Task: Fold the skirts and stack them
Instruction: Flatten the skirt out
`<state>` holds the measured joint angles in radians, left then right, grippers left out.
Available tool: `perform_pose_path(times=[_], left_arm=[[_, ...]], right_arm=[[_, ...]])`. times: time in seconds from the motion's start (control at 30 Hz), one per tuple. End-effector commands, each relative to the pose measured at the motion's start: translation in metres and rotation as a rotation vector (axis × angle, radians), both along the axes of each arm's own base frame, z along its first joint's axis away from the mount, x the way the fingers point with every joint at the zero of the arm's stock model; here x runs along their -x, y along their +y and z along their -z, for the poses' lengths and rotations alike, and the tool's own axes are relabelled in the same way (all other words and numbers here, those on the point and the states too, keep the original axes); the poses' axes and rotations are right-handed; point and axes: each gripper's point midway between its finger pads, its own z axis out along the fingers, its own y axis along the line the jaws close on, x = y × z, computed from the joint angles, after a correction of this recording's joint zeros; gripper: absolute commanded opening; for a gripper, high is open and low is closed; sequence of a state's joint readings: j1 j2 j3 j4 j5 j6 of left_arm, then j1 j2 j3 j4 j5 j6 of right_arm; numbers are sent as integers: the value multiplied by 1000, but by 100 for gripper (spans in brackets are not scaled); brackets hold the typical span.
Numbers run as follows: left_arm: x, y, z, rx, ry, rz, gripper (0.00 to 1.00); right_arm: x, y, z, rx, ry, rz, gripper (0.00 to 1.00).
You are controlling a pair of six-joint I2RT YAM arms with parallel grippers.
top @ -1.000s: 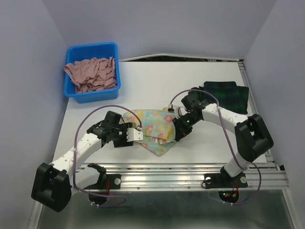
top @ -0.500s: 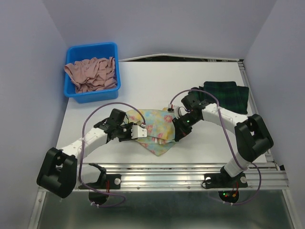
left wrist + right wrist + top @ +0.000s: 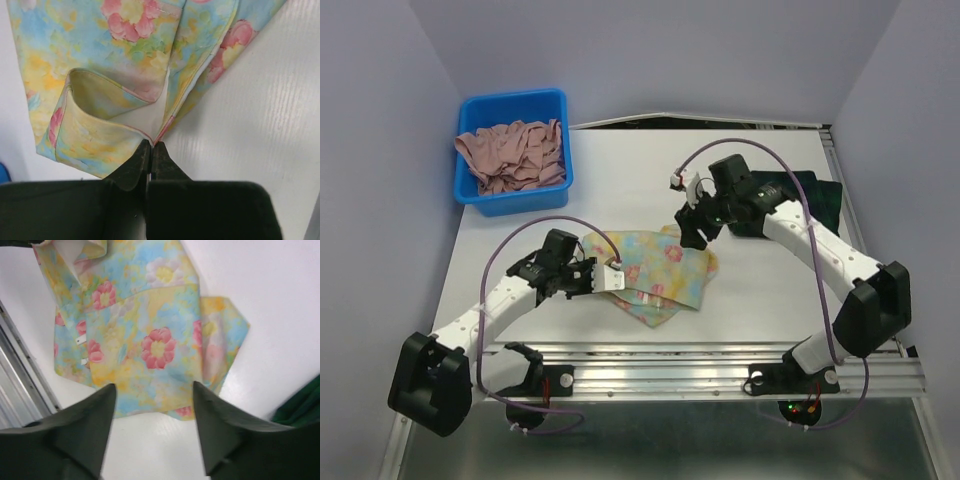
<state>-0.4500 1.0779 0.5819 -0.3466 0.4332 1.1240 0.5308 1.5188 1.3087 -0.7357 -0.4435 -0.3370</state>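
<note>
At the front middle of the flat white tabletop (image 3: pixel 640 165): pale yellow floral-print cloth skirt (image 3: pixel 665 270), folded and lying flat, one pointed corner toward the near edge. Pink and blue blossoms across the top face; a strip of white tabletop showing through an open fold at its left side.

At that left side: left gripper (image 3: pixel 151 150), low over the table, jaws pressed together and pinching the hem just where the fold opens. Cloth lifted a little there into a loose pocket, the rest of it resting on the table.

Over the far right part of the same skirt: right gripper (image 3: pixel 152 387), raised above the cloth, dark fingers spread wide with nothing between them. Looking down at a slant on the floral print, apart from it.

At the far right of the table, well apart from the floral skirt: dark green and navy plaid pleated skirt (image 3: pixel 820 195), folded, partly hidden behind the right arm, touched by neither gripper.

At the far left corner: blue rectangular plastic bin (image 3: pixel 520 203), filled with crumpled dusty pink cloth (image 3: pixel 510 155).
</note>
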Motion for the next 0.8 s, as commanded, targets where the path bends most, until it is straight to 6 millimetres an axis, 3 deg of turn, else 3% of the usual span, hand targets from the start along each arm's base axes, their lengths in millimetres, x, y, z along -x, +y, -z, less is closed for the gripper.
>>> perform_pose_path(times=[0.0, 0.07, 0.1, 0.17, 0.23, 0.3, 0.33, 0.47, 0.77], left_arm=[[12, -6, -7, 37, 64, 34, 0], [13, -9, -12, 65, 94, 40, 0], [14, -10, -13, 73, 110, 39, 0], [17, -13, -13, 93, 166, 39, 0], [15, -14, -15, 112, 204, 26, 0], [11, -12, -19, 144, 231, 0, 0], [8, -13, -21, 154, 235, -7, 0], [4, -11, -22, 180, 264, -31, 0], [-2, -12, -22, 190, 279, -41, 0]], right_arm=[[-18, -1, -28, 37, -270, -194, 76], [-17, 5, -33, 68, -399, -327, 82], [-12, 5, -24, 89, -420, -382, 83], [-5, 13, -26, 109, -554, -523, 84], [7, 11, -7, 139, -597, -638, 84], [21, 14, -3, 130, -680, -786, 84], [29, 10, 11, 129, -678, -828, 84], [44, 23, 24, 131, -843, -1028, 84], [59, 47, 60, 128, -983, -1235, 85]])
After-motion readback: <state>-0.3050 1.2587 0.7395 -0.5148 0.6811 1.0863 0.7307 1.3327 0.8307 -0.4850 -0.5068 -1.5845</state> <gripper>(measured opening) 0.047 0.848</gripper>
